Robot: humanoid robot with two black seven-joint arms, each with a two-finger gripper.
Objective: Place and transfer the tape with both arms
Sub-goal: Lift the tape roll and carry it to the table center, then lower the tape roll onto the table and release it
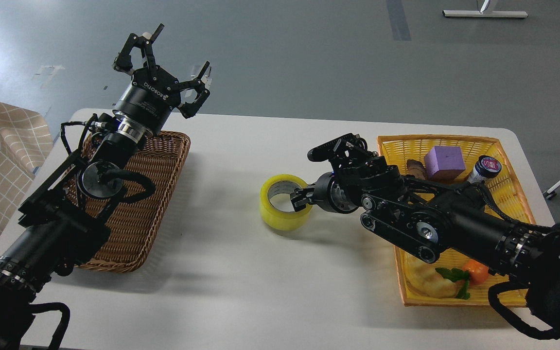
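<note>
- the tape (284, 202) sits on the white table (241, 272), between the two baskets and nearer the yellow basket (409, 146); it looks tipped a little, its open core facing up and toward the right arm.
- it reads as a light, stiff ring: the cardboard core should keep its shape under a pinch, while the glossy yellow outer wrap looks slick and may slide in the fingers.
- the safest hold is probably across the wall of the ring, one finger inside the core and one on the outer face; for a handover the far side of the ring should stay free for the other gripper.
- the right gripper (300, 198) lies low and tilted well down just left of the yellow basket, its tip at the tape's near rim; a finger seems to reach into the core, but whether it is pinched closed on the wall i cannot tell.
- the left gripper (170, 61) is raised above the far end of the brown wicker basket (163, 160), well apart from the tape, tilted up and away, fingers spread wide and holding nothing.
- in the yellow basket lie a purple block (444, 163), a bottle (483, 169) and toy food.
</note>
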